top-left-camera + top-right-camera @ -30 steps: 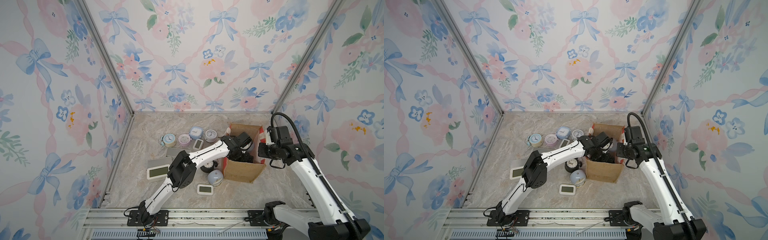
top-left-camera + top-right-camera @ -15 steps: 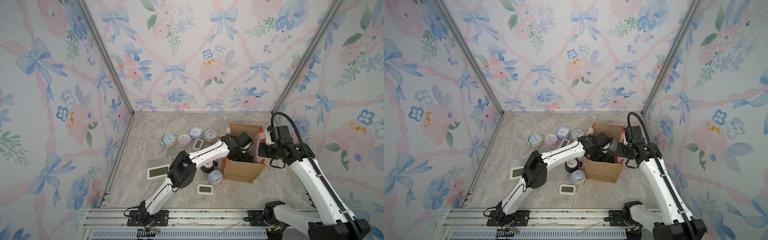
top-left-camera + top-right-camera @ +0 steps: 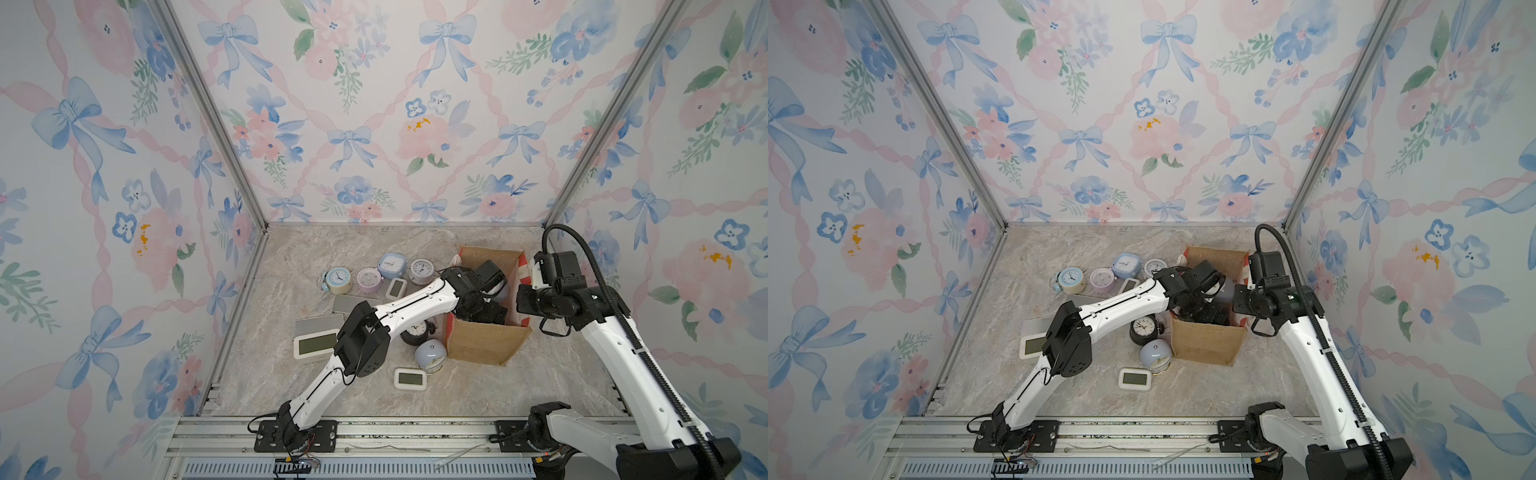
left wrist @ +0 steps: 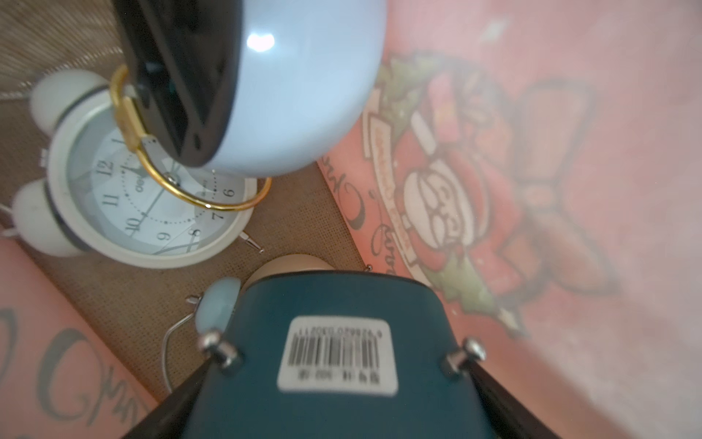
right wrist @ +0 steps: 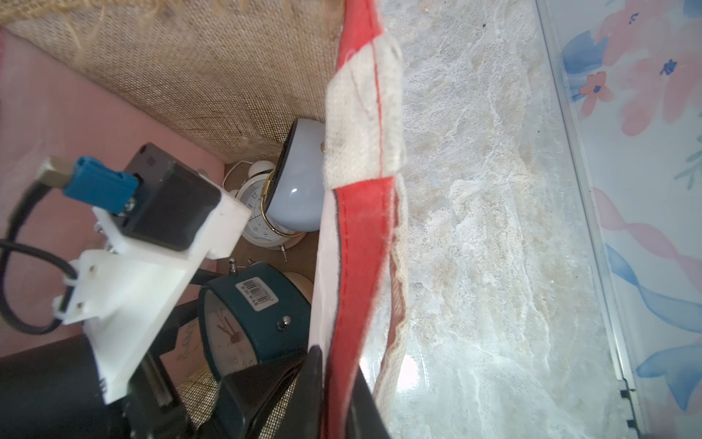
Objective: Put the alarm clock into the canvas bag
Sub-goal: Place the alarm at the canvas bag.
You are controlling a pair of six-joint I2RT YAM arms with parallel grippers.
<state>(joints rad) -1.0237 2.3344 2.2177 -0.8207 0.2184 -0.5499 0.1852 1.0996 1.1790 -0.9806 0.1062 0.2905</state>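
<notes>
The canvas bag (image 3: 478,345) (image 3: 1204,345) stands open at the right of the table in both top views. My left gripper (image 4: 338,365) reaches down inside it, jaws set wide. A teal alarm clock (image 4: 334,380) (image 5: 258,315) with a barcode sticker sits between its dark fingers (image 4: 178,403), which are not gripping it. Below lie a white twin-bell clock (image 4: 152,190) and a pale blue domed clock (image 4: 304,95). My right gripper (image 5: 334,365) (image 3: 523,300) is shut on the bag's red side panel (image 5: 361,266) at its rim.
Beside the bag on the marble lie a black clock (image 3: 417,330), a pale blue dome clock (image 3: 431,353) and a small white digital clock (image 3: 410,378). A larger digital clock (image 3: 316,345) lies further left. Several small clocks (image 3: 369,279) stand behind. Floral walls enclose three sides.
</notes>
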